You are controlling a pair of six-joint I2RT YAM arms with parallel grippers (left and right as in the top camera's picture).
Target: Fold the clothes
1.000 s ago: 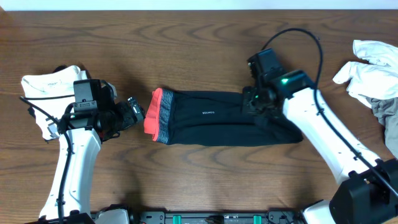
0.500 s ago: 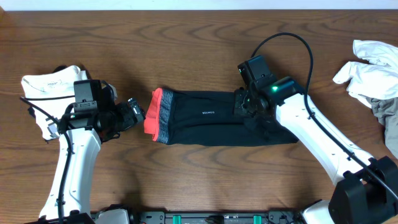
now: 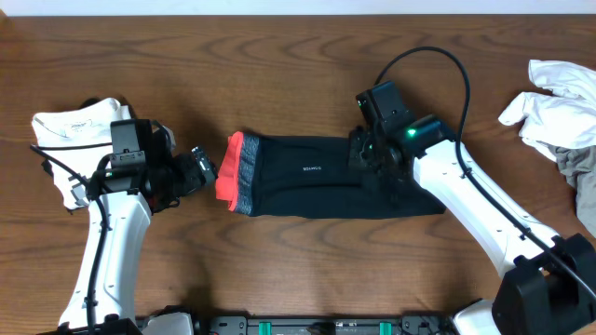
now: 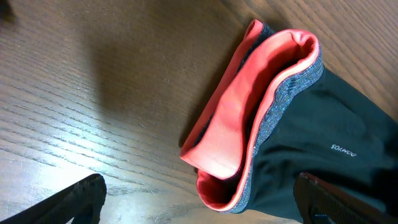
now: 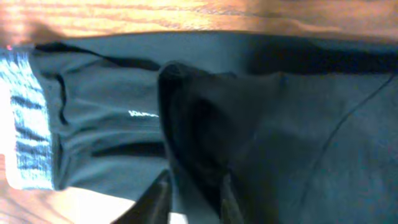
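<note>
White folded garment (image 3: 65, 130) is parked far left, looks finished. Next, the left gripper (image 3: 199, 168) hangs wide open just beside the coral waistband (image 4: 249, 118), probably ready to pin that end. Mid-table lie the black leggings (image 3: 307, 181). The right gripper (image 5: 193, 198) is letting go of a bunch of leg fabric, I'd guess to leave it folded over waistward. An unfolded pile (image 3: 559, 112) waits far right.

Garment (image 3: 317, 191): plain black, with small white lettering (image 4: 341, 149) towards the left end. Waistband (image 4: 289, 84) at the left end: mottled grey outside, coral-pink lining (image 4: 233, 124) inside. Table (image 3: 279, 65): brown, wavy wood grain. Crumpled cloth (image 3: 559, 102) at far right: white. Fabric (image 3: 585, 177) at the right edge, just beside it: grey. Bundle (image 3: 65, 130) at left: white. Arm links (image 3: 484, 214): white.
</note>
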